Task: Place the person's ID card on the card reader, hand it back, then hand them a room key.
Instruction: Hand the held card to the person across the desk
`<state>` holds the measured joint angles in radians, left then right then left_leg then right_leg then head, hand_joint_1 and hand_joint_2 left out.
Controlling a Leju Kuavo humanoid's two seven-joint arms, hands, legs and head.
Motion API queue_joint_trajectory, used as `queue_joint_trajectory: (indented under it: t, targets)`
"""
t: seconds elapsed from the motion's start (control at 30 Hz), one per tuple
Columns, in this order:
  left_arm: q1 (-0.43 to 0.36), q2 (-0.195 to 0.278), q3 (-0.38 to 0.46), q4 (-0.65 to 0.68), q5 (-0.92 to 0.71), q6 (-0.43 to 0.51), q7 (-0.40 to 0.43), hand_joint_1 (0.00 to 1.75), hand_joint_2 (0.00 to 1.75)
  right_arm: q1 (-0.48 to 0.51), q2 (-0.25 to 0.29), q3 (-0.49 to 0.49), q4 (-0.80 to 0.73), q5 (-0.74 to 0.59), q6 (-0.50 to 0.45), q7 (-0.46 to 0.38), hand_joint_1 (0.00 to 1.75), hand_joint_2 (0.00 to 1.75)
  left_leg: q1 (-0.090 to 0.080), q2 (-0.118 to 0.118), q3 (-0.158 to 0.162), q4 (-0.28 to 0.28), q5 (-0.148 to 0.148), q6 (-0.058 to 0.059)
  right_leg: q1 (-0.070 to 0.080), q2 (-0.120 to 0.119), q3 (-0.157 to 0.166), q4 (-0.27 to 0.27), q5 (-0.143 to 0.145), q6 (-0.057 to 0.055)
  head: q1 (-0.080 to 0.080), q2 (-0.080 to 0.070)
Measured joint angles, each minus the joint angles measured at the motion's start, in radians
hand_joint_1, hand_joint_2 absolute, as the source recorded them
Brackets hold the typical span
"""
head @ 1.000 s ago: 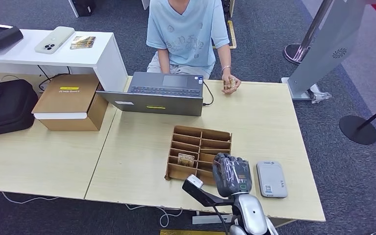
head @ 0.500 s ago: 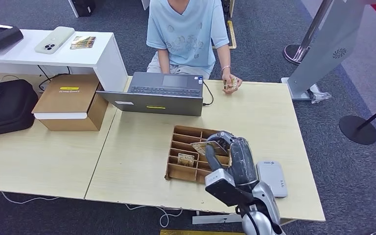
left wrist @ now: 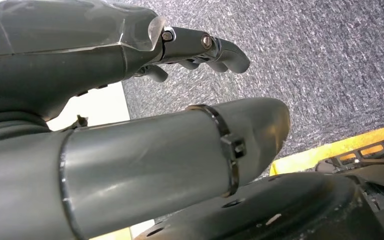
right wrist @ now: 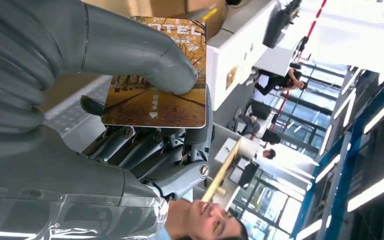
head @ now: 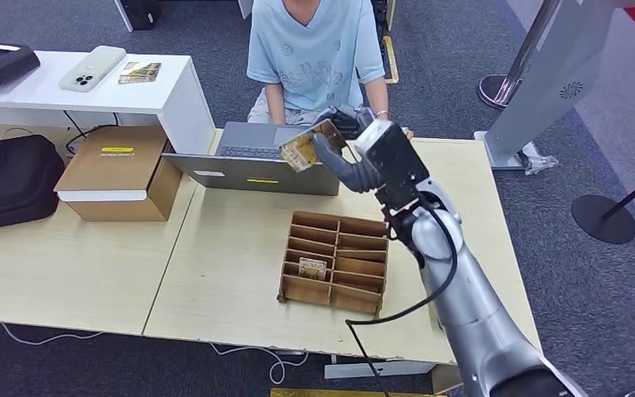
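Note:
My right hand [head: 354,151] is raised over the far side of the table, in front of the seated person [head: 314,58]. It pinches a brown-and-gold room key card [head: 303,149] between thumb and fingers. The right wrist view shows the thumb of the same hand [right wrist: 55,55] pressing on the room key card [right wrist: 155,95], which reads "HOTEL". My right arm hides the card reader and the person's hand with the ID card. Another card [head: 314,266] stands in a slot of the cardboard organiser [head: 335,258]. My left hand [left wrist: 145,160] hangs over the carpet and holds nothing.
An open laptop [head: 269,157] stands between the person and the organiser. A cardboard box [head: 120,169] and a black bag [head: 8,178] sit at the left. A white shelf [head: 91,83] carries a phone. Stanchion bases [head: 603,219] stand on the carpet at the right.
My right hand has risen from the organiser with the key card and swung out towards the person. It now covers the person's hand, and my arm covers the card reader.

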<state>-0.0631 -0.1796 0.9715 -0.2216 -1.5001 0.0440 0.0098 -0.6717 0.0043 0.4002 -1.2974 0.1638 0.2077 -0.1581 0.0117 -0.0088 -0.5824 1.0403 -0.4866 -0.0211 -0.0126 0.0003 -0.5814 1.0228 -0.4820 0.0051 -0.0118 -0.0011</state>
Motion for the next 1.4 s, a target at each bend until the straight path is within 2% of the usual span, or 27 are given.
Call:
queue_joint_trajectory:
  t: [0.23,0.37,0.47,0.6,0.77,1.4]
  targets:
    - [-0.009,0.002,-0.005,0.000,-0.010,-0.001,0.011,0.00,0.00,-0.331,0.079,-0.002,0.392,-0.104,-0.038,0.124,1.75,1.75,0.000,-0.001,0.000,0.000,0.001,0.000,0.000,0.000,0.000,0.001,0.000,0.000,0.000,0.000]
    - [-0.010,0.004,-0.012,0.000,-0.011,-0.001,0.018,0.00,0.00,-0.451,0.111,-0.003,0.585,-0.088,-0.100,0.188,1.75,1.75,0.000,-0.001,0.000,0.000,0.001,0.000,0.000,-0.001,0.000,0.000,0.000,0.000,0.000,0.000]
    - [-0.012,0.004,-0.016,0.000,-0.010,-0.002,0.027,0.00,0.00,-0.503,0.120,-0.003,0.691,-0.065,-0.134,0.231,1.75,1.75,0.000,-0.002,-0.001,0.000,0.001,0.000,0.000,-0.001,0.000,0.000,0.000,0.000,0.000,0.000]
    - [-0.013,0.005,-0.019,0.000,-0.007,-0.002,0.029,0.00,0.00,-0.536,0.123,-0.004,0.800,-0.054,-0.161,0.259,1.75,1.75,0.000,-0.002,-0.001,0.000,0.001,0.000,0.000,-0.001,-0.001,-0.001,0.000,0.000,0.000,0.000]
    - [-0.012,0.004,-0.021,0.000,-0.008,-0.002,0.029,0.00,0.00,-0.543,0.117,-0.009,0.863,-0.045,-0.181,0.266,1.75,1.75,0.000,-0.002,-0.001,0.001,0.001,0.000,0.000,-0.001,-0.001,-0.001,0.000,0.000,0.000,0.000]
    - [-0.011,0.004,-0.024,0.000,0.003,-0.008,0.029,0.00,0.00,-0.547,0.103,-0.017,0.925,-0.012,-0.202,0.265,1.75,1.75,0.000,-0.001,-0.001,0.000,0.001,0.000,0.000,-0.001,-0.001,0.000,0.000,0.000,0.000,0.000]
